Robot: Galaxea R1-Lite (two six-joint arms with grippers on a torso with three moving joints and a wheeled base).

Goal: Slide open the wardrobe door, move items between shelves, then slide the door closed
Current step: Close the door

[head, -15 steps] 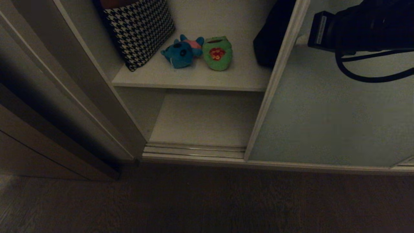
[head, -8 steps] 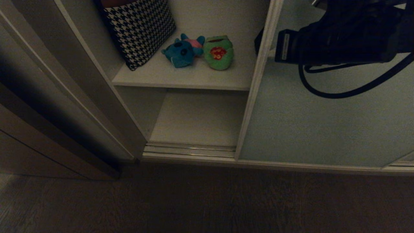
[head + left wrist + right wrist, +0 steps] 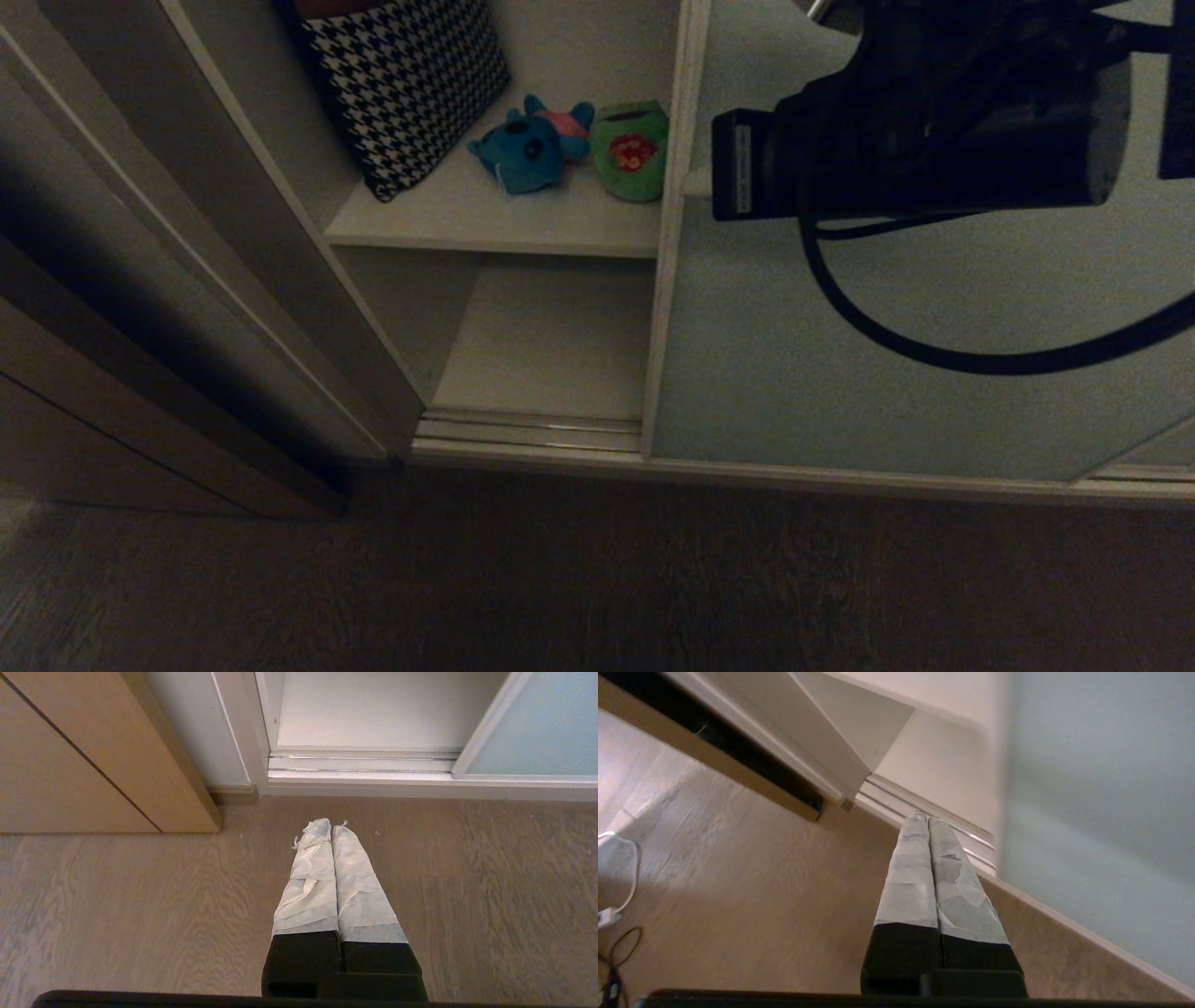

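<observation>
With the wardrobe partly open, findings run from the left. A wooden panel [image 3: 140, 411] stands at the far left beside the white wardrobe side wall [image 3: 280, 233]. The left gripper [image 3: 325, 828] hangs low over the wood floor [image 3: 560, 579] in front of the rail [image 3: 527, 431], its taped fingers pressed together and holding nothing. On the upper shelf [image 3: 485, 219] a houndstooth cushion [image 3: 406, 89] leans against the side wall. Just beside it lies the blue toy [image 3: 523, 149], touching the green toy [image 3: 630, 154], whose red mark faces out. The green toy sits right at the door's frame edge [image 3: 667, 233]. The lower shelf [image 3: 546, 341] shows beneath. The door [image 3: 887, 373], a pale grey-green panel, covers the right part of the opening, leaving a gap on the left. The right arm [image 3: 915, 140] is raised in front of the door's upper part, a black cable looping below it. The right gripper [image 3: 924, 819] is clenched and empty, fingertips pointing down towards the rail near the door's edge; contact with the door cannot be confirmed.
</observation>
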